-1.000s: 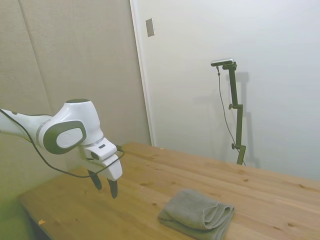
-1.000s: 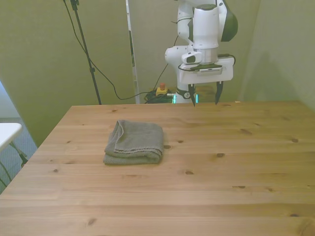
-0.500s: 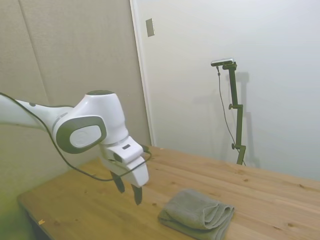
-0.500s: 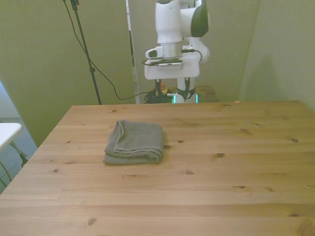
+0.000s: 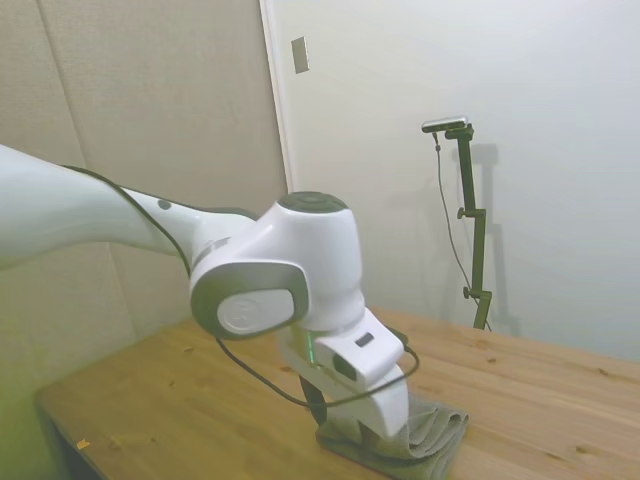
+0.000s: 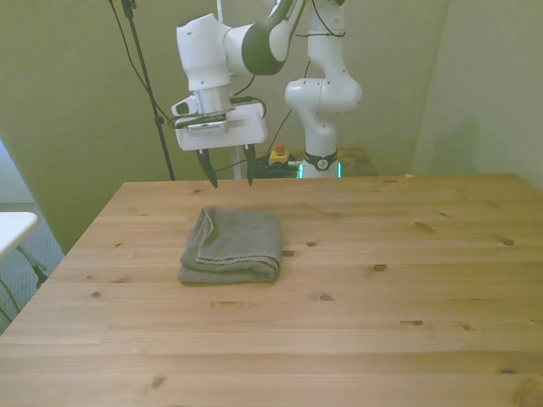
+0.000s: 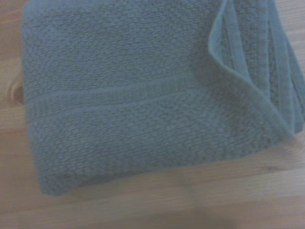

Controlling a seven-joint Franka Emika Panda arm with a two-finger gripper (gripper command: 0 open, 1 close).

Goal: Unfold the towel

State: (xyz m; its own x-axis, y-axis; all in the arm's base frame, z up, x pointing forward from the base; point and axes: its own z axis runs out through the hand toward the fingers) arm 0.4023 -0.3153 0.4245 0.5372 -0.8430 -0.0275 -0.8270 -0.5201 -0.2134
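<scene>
The towel (image 6: 232,246) lies folded up on the wooden table (image 6: 356,322), toward the front view's left. It is soft and grey-green, and its layered edges show along one side (image 7: 257,90). The gripper (image 6: 229,178) hangs in the air above the towel's far edge and does not touch it. Its two dark fingers (image 6: 211,174) point down and are spread apart, with nothing between them. The white arm (image 5: 270,280) hides part of the towel (image 5: 435,430) in the side view.

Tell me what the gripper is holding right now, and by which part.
Nothing is held. The gripper is open and empty, above the folded towel, which lies untouched on the table.
</scene>
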